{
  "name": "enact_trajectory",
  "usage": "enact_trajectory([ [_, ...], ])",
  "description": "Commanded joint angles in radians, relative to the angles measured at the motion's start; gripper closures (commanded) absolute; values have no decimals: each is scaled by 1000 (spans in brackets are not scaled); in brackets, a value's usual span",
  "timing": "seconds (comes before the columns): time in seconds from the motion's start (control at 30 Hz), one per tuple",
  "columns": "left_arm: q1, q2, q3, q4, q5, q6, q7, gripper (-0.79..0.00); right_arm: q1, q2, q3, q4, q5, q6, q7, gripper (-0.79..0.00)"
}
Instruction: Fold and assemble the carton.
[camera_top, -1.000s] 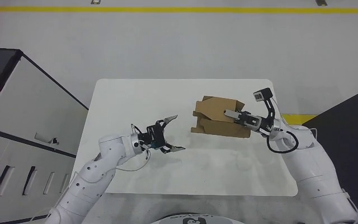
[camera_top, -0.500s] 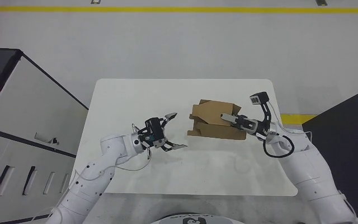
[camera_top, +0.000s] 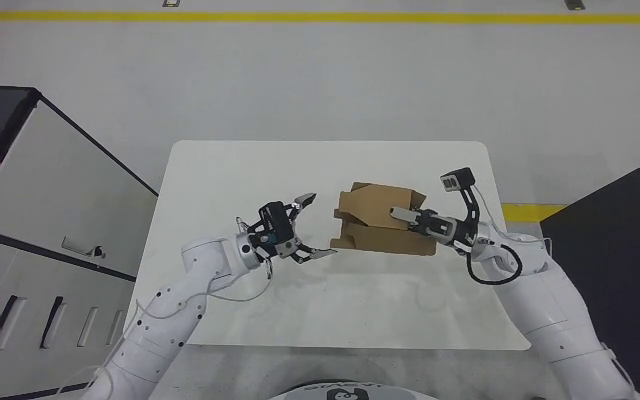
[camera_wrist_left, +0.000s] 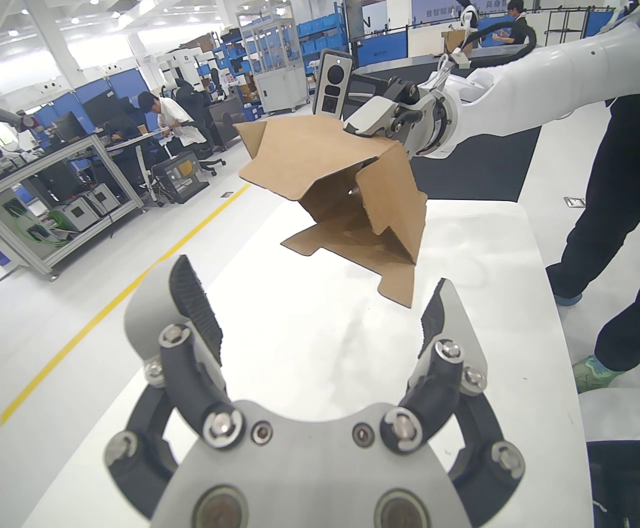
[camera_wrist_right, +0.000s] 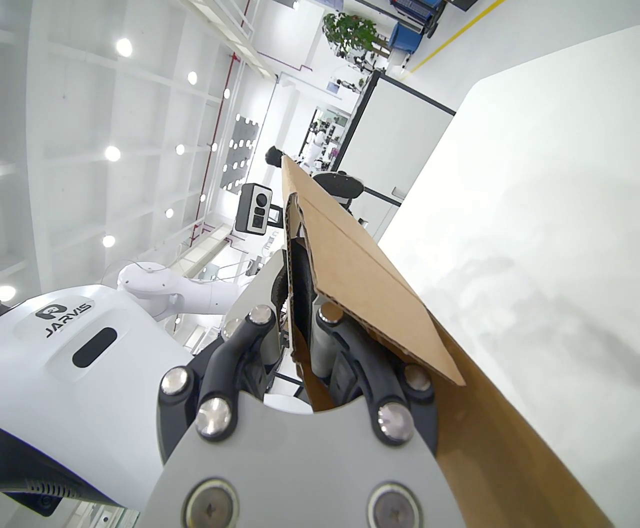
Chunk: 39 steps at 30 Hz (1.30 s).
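Gaping carton (camera_top: 366, 207) between right jaws

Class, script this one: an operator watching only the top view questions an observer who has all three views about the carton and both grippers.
Operator: Is the right gripper really gripping the carton, or just resting against it?
Observer: Gripping. The right gripper is shut on one cardboard wall of the carton, with a finger on each face.
Operator: Is the left gripper touching the near corner?
Observer: No. The left gripper is open and empty, and a gap shows between its fingers and the nearest flap.
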Motion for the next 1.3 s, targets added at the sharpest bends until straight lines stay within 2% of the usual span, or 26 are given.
enact_trajectory([
  [0.0,-7,-1,5,4,-3,1,-3,-785,1,-1,-1,3,11,-2,8,0],
  [0.37,-32,-4,20,29,-12,12,7,-785,9,-5,-14,18,60,25,57,0],
  [0.73,-38,-4,19,39,-16,24,21,-785,19,-9,-33,42,159,88,165,0],
  [1.27,-33,-2,25,30,-15,33,22,-785,16,-12,-47,62,162,144,238,0],
])
